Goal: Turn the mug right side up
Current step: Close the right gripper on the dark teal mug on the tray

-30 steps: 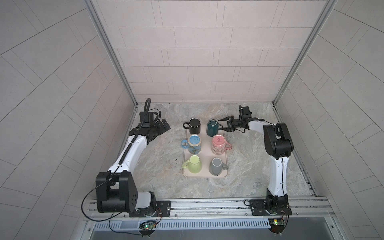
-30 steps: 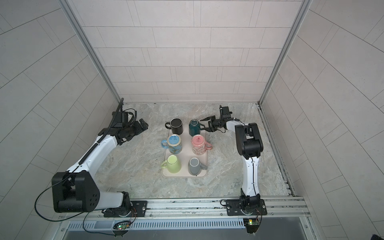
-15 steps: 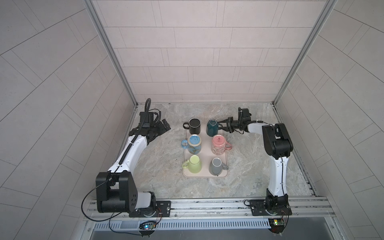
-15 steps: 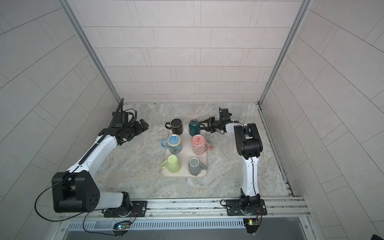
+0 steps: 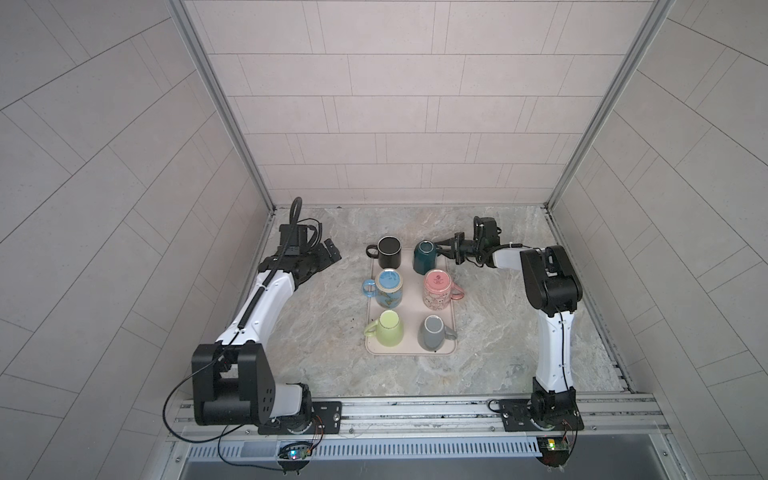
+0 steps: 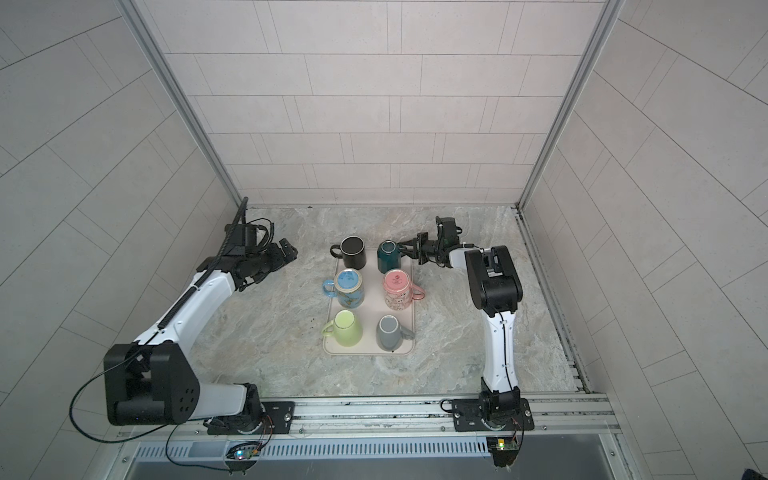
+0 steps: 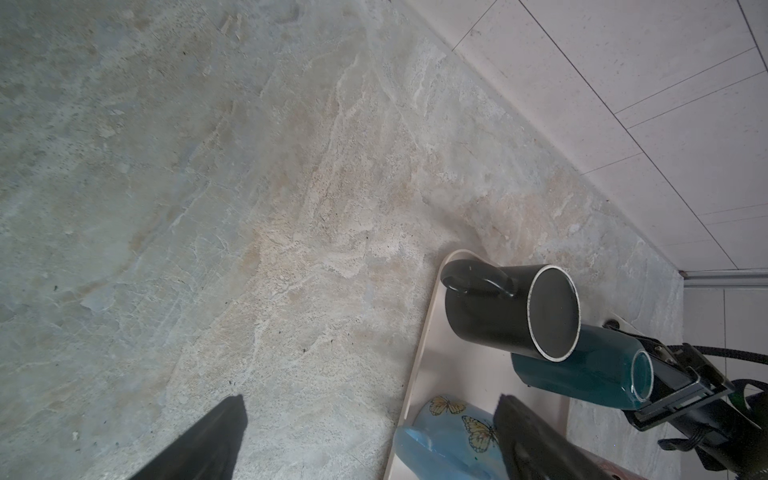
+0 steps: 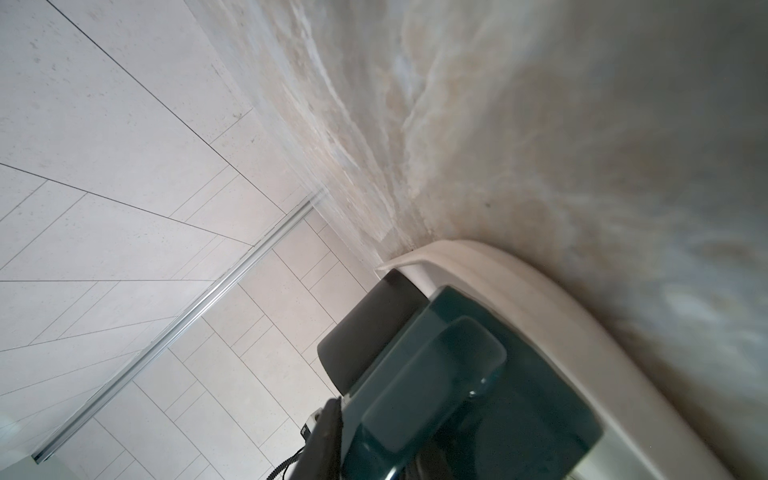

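Sitting base-up at the 1 o'clock corner of the tray (image 5: 411,328), the teal mug (image 5: 426,257) is pointing its handle (image 8: 436,374) toward 3 o'clock. The right gripper (image 5: 440,248) is bracketing that handle with jaws standing narrow; whether they are pinching it cannot be told. The left gripper (image 5: 332,253) is hovering, jaws wide, at 9 o'clock of the black mug (image 5: 389,252), well apart.

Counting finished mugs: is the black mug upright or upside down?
Upright. The black mug stands at the tray's far left corner, open mouth up; its pale rim and dark inside show in both top views.
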Action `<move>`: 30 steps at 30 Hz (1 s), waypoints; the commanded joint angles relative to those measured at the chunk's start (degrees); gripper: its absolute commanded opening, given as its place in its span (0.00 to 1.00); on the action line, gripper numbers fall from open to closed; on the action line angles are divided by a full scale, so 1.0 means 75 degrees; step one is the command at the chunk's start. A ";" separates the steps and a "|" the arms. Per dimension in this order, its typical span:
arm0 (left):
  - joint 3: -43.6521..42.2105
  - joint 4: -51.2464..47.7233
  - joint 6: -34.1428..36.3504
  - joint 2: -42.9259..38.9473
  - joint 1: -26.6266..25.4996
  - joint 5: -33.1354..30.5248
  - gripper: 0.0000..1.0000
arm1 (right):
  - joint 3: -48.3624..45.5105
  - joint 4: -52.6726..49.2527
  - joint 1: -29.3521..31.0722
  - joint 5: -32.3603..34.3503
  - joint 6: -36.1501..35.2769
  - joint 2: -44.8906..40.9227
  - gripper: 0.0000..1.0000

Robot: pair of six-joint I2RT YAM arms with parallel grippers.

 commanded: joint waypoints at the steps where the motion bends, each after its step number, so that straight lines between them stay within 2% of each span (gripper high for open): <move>1: -0.0105 -0.0032 0.0047 -0.0037 -0.0006 -0.0078 1.00 | -0.0064 0.0540 0.0036 0.0104 0.0658 0.0139 0.22; 7: -0.0100 -0.0031 0.0047 -0.0002 -0.0005 -0.0073 1.00 | 0.0061 0.1198 0.0057 0.0175 0.1096 0.0328 0.18; 18: -0.0098 -0.0042 0.0048 0.0044 -0.0012 -0.0092 1.00 | 0.0061 0.1960 0.0052 0.0234 0.1582 0.0496 0.00; 30: -0.0035 -0.0144 0.0125 0.0060 0.0004 -0.0134 1.00 | 0.0506 0.2642 0.0057 0.0207 0.1782 0.0514 0.00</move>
